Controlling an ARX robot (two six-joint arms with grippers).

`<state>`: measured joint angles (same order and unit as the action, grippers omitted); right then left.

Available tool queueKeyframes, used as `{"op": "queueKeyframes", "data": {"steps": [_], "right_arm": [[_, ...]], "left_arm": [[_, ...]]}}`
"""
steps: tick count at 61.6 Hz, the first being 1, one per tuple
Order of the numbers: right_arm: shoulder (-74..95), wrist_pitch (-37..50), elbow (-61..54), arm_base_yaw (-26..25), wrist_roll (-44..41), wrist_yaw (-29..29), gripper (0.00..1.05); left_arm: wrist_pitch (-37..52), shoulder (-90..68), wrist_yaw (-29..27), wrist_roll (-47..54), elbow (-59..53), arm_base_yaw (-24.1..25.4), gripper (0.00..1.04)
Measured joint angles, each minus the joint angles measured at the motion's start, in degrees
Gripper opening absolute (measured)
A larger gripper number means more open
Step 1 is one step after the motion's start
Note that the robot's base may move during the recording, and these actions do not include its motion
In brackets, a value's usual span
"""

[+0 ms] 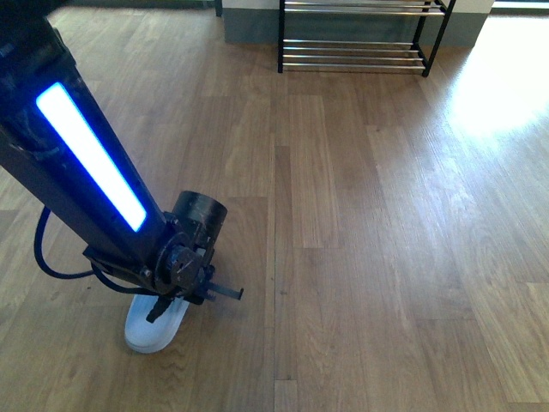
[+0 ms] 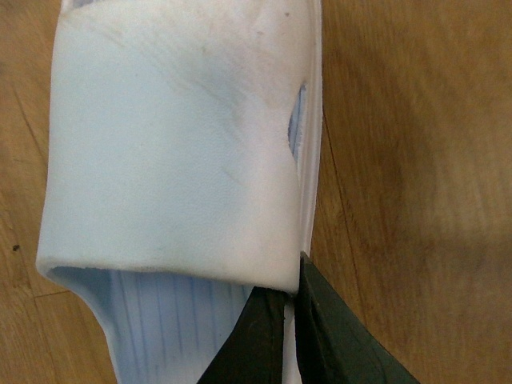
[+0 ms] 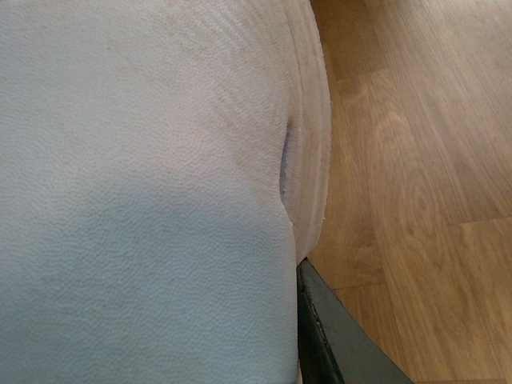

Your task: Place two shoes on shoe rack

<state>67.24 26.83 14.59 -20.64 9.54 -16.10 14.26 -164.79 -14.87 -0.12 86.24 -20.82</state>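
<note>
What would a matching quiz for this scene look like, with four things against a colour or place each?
Things:
1. shoe rack
2. slipper
3. light strip
4. floor

Descriptions:
A. glowing blue
B. whitish, close to the robot
C. brown wood
D. black frame, far across the room

Pairs: 1-D, 2-B, 3-A, 4-C
</note>
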Motion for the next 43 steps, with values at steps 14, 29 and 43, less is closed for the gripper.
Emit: {"op": "queueKeyframes", "data": {"steps": [14, 29, 43], "right_arm": [[0.0, 0.0, 0.0, 0.0, 0.02, 0.0, 0.03], [0.0, 0.0, 0.0, 0.0, 0.02, 0.0, 0.03], [0.0, 0.0, 0.0, 0.0, 0.0, 0.0, 0.03]], "left_arm": [[5.01, 9.64, -0.02, -2.08, -10.05, 0.24, 0.02], [5.55, 10.16, 1.84, -2.99, -12.76, -1.16, 0.02], [4.04, 8.83, 2.08, -3.52, -9.18, -2.23, 0.02]]}}
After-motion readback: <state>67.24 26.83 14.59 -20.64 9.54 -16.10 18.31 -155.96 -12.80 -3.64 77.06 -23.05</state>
